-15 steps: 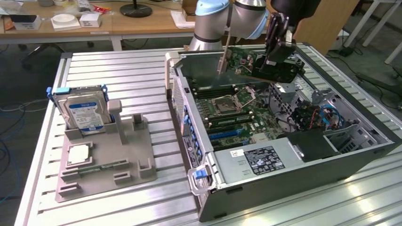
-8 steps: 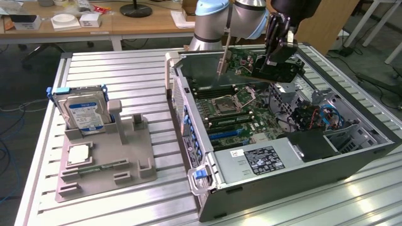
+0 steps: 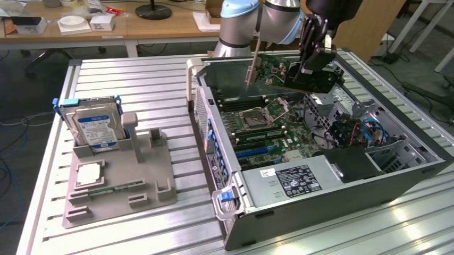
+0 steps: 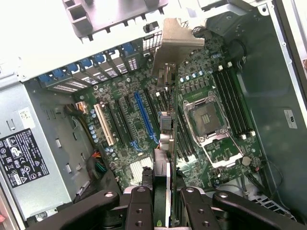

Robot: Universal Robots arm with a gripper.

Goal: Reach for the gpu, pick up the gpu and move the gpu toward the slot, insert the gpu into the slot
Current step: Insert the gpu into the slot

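Note:
The gpu (image 3: 278,68), a green card with a silver end bracket and a black fan cooler, hangs tilted above the open computer case (image 3: 333,199). My gripper (image 3: 309,59) is shut on it from above. In the wrist view the gpu (image 4: 164,139) runs edge-on away from my gripper (image 4: 165,211), clamped between the two black fingers (image 4: 139,206), with its bracket at the far end. Below it on the motherboard lies the long blue slot (image 4: 144,120), a little to one side of the card's edge. The blue slot (image 3: 255,153) sits low in the case, well beneath the card.
A blue-labelled hard drive (image 3: 95,127) stands in a grey fixture (image 3: 124,186) at the exterior view's left, with a silver processor chip (image 3: 89,172) lying on it. Inside the case are the CPU socket (image 4: 206,117), memory slots and the power supply (image 3: 294,180).

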